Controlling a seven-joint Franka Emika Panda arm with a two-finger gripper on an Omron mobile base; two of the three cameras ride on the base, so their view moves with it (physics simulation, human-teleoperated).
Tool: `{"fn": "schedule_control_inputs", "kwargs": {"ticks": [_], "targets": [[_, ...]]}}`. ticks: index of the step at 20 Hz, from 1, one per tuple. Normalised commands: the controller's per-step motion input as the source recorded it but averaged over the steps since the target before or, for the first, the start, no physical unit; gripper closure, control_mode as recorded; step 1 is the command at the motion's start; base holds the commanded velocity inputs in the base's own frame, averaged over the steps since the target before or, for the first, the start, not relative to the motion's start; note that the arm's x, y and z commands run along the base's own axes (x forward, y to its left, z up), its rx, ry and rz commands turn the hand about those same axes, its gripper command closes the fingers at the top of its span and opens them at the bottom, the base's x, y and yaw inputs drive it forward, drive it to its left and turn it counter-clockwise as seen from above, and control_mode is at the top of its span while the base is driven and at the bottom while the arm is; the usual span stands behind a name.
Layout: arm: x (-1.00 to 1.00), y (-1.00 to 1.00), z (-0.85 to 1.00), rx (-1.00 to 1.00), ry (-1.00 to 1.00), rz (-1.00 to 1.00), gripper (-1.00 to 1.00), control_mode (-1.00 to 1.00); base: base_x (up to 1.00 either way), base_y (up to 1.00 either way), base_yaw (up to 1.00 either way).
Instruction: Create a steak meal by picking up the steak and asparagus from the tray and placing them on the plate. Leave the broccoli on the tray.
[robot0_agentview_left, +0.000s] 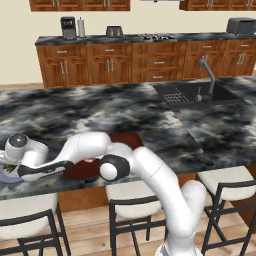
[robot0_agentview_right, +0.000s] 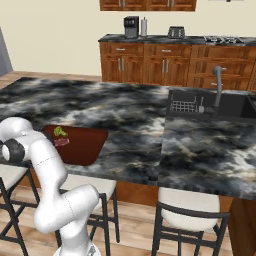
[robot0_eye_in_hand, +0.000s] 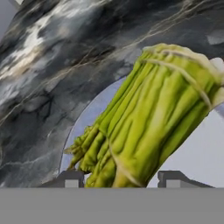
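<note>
Asparagus (robot0_eye_in_hand: 148, 118) is free of the jaws, loose between the two dark tips of the gripper (robot0_eye_in_hand: 120, 178), and it lies right on the plate (robot0_eye_in_hand: 197, 148), whose pale blue-grey face sits just beneath the bundle with its rim curving against the dark marble counter (robot0_eye_in_hand: 52, 57). So this is the delivery step for the greens.

Taking the tray (robot0_agentview_right: 87, 145) as the marker and sweeping left to right in the left base view: the plate (robot0_agentview_left: 7, 175) peeks out at the far left of the tray, under the white hand; then the forearm stretches across the tray's near edge; then the tray (robot0_agentview_left: 127, 138) itself shows as a dark reddish patch behind the elbow. From the right base view, the broccoli (robot0_agentview_right: 60, 132) sits on the tray's far left part, and the steak (robot0_agentview_right: 62, 142) lies just in front of it, both on the tray.

Next call, by my reckoning: move the open gripper away from the bundle on the plate, then swing back to the tray for the steak, keeping clear of the broccoli right beside it.
</note>
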Motion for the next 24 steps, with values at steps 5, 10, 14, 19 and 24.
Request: {"fn": "schedule_control_inputs", "kwargs": {"ticks": [5,10,14,19,24], "targets": [[0.13,0.06,-0.04,0.00,0.00,0.00,-1.00,-1.00,0.00,0.00,0.00],[-0.06,-0.01,0.00,0.00,0.00,-0.02,-1.00,-1.00,0.00,0.00,0.00],[-0.39,-0.15,0.00,0.00,0.00,-0.05,-1.00,-1.00,0.00,0.00,0.00],[-0.61,-0.23,0.24,0.00,-0.07,-0.06,-1.00,-1.00,0.00,0.00,0.00],[-0.78,-0.66,0.12,0.00,-0.08,-0.07,-1.00,-1.00,0.00,0.00,0.00]]}}
